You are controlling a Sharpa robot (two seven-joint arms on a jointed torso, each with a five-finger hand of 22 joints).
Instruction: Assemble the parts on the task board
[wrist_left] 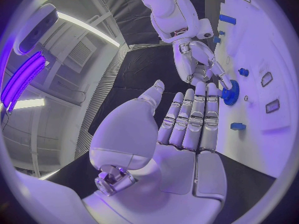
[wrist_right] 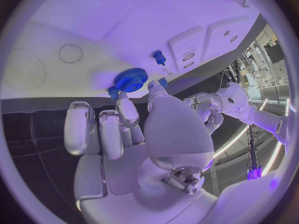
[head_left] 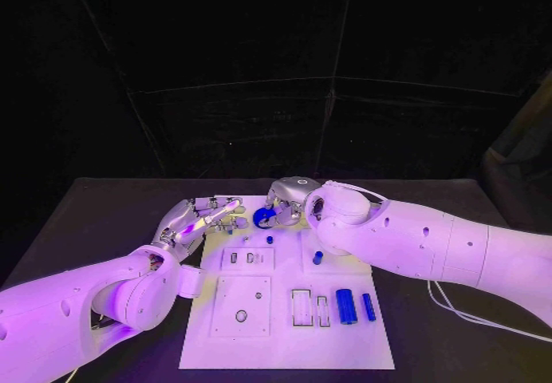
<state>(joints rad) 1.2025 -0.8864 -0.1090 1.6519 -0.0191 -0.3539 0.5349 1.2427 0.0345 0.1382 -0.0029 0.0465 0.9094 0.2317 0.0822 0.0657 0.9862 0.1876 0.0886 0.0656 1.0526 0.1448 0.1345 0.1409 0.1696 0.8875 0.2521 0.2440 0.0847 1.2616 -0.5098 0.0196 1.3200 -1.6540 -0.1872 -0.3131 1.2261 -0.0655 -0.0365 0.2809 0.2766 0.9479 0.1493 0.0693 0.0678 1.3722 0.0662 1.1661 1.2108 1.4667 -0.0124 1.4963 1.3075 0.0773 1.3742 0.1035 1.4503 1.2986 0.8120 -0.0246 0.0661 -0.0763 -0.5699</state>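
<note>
Silver right hand [head_left: 288,199] pinches the blue gear [head_left: 265,217]; left hand [head_left: 198,221] hovers, fingers straight and close together.

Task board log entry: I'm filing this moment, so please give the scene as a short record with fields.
surface: black table
task board: white plate in the middle of the table
right hand: at the board's far end, fingers on the blue gear
left hand: open over the board's far left corner, holding nothing
gear state: held tilted above the board
loose parts: two blue cylinders lying at the board's near right
other parts: small blue peg near the board's middle
</note>
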